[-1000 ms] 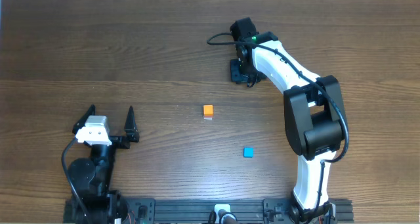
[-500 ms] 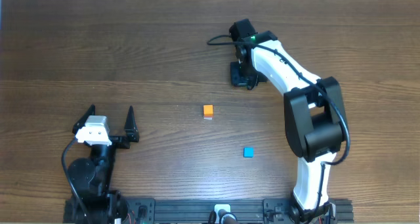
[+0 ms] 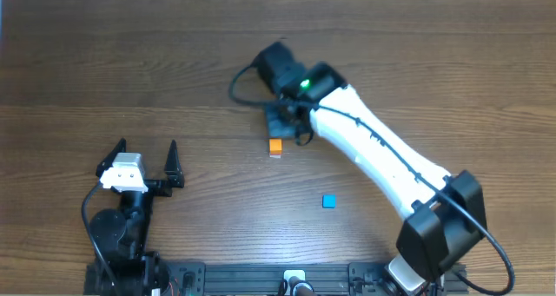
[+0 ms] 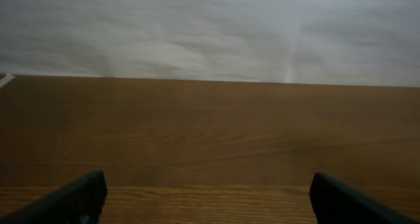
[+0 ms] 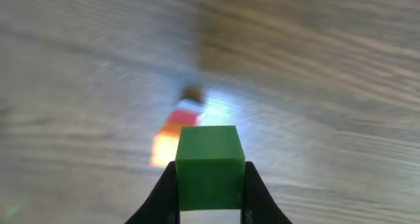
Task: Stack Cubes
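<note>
My right gripper (image 5: 210,178) is shut on a green cube (image 5: 209,163), held above the table. Just beyond it in the right wrist view lies the orange cube (image 5: 172,140), blurred by motion. From above, the right gripper (image 3: 285,122) hangs just behind the orange cube (image 3: 275,146) near the table's middle. A blue cube (image 3: 328,200) lies alone nearer the front, to the right. My left gripper (image 3: 146,148) stays at the front left, open, with bare wood between its fingers (image 4: 72,201).
The brown wooden table (image 3: 104,62) has free room all around the cubes. The right arm's white link (image 3: 382,157) crosses diagonally above the blue cube's right side. A pale wall (image 4: 210,27) rises past the table's far edge.
The right arm has swung left and toward the front with the green cube, from the back right of centre to just behind the orange cube. The left arm has stayed still.
</note>
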Robot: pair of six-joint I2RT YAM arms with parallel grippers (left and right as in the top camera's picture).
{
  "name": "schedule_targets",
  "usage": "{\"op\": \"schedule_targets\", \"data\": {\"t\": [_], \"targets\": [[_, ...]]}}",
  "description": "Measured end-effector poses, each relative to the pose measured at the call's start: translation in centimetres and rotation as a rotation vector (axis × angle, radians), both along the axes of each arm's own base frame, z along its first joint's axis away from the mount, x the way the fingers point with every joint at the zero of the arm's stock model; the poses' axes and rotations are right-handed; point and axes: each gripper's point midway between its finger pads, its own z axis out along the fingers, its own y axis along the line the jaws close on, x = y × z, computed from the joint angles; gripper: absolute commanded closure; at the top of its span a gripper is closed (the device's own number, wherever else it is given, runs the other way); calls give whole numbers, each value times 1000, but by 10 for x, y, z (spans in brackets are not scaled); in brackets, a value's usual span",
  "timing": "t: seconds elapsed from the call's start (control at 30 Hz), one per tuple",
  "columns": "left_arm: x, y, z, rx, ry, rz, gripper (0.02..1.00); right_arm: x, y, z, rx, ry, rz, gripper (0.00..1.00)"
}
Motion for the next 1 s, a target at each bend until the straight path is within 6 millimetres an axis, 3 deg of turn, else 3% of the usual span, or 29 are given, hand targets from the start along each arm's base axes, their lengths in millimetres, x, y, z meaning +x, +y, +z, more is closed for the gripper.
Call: {"op": "schedule_targets", "data": {"t": [0.17,0.43,0.67,1.0], "targets": [[0,0,0,0,0,0,18,-22,6,-2,-19,51,-29,991],[0,0,0,0,0,0,18,-38,23,-6,-14,72,-62,989],[0,0,0,0,0,0,18,-40,26,-30,-47,134,-94,989],[0,0,0,0,0,0,18,-39,25,-32,-56,130,-108,991]]}}
